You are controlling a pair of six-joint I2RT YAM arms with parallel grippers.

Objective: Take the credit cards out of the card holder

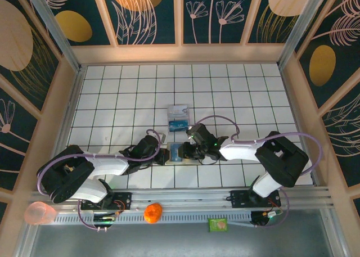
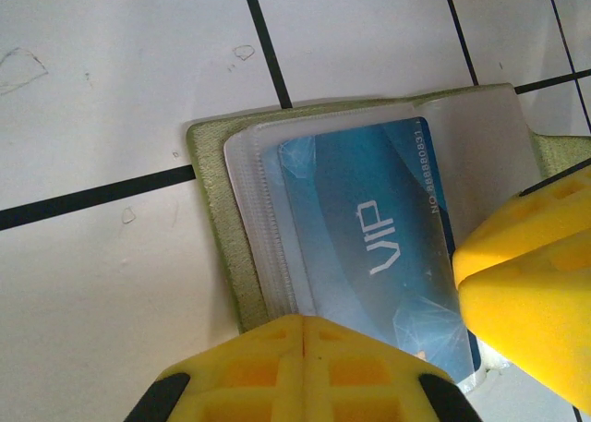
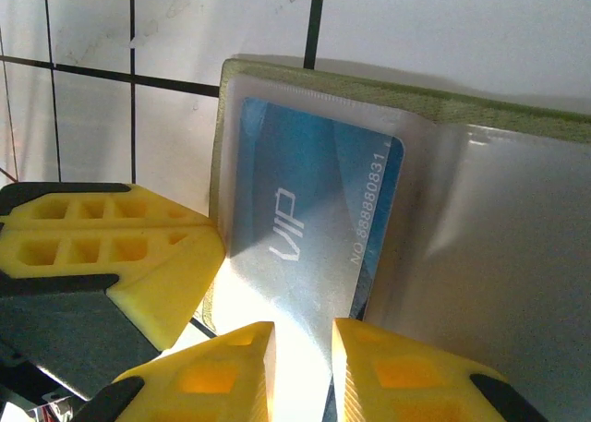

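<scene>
The yellow-green card holder (image 2: 214, 210) lies open on the white, black-gridded tabletop (image 1: 124, 94), partly covered by yellow fingers. A blue VIP card (image 3: 305, 200) sits in the holder's clear sleeve, its near end washed out by glare. The left gripper (image 2: 303, 325) is clenched at the holder's edge, and whether it pinches anything is hidden. The right gripper (image 3: 303, 334) stands slightly parted over the card; whether it grips cannot be told. A clear plastic case with a blue card inside lies just beyond the holder. Dark floral wall panels (image 1: 146, 9) surround the table.

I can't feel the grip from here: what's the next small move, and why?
Probably close the right gripper on the blue card: its fingers sit apart at the card's edge, while the shut left gripper pins the card holder down.
</scene>
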